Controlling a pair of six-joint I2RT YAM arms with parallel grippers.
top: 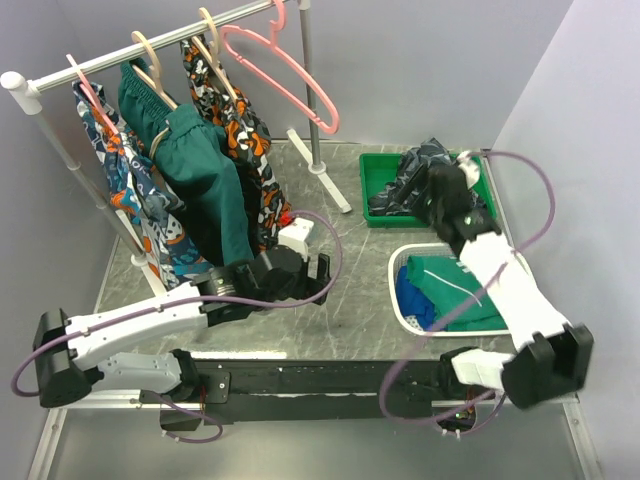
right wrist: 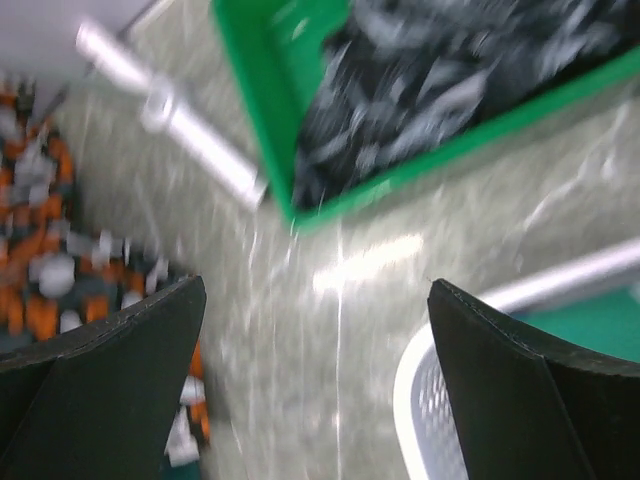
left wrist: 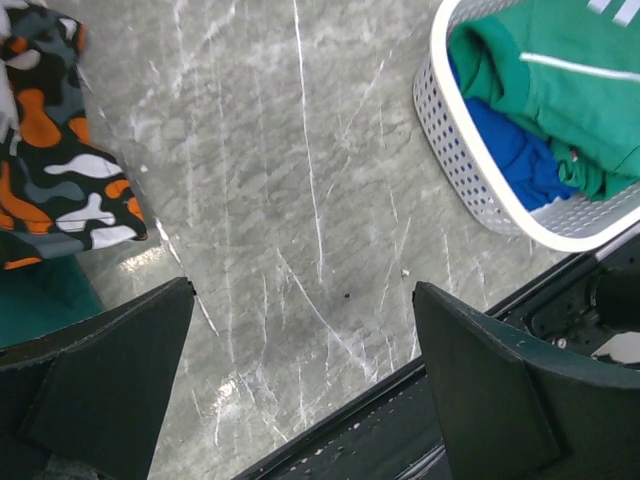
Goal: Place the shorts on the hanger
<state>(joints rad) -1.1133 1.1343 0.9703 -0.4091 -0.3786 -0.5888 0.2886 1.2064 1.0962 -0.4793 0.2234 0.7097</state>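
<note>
Just ahead of the right claw (right wrist: 315,300), released and holding nothing: the shorts (right wrist: 450,90), heaped in a green bin (right wrist: 255,110). Left claw (left wrist: 300,290) spread wide too, empty over the worktop (left wrist: 300,150). Well beyond both, the hanger (top: 332,118), bare. Remains all to do: grasp, carry, hang.

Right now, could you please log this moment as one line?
shorts: in green bin | hanger: hanging empty | left gripper: open, over table | right gripper: open, near green bin
</note>
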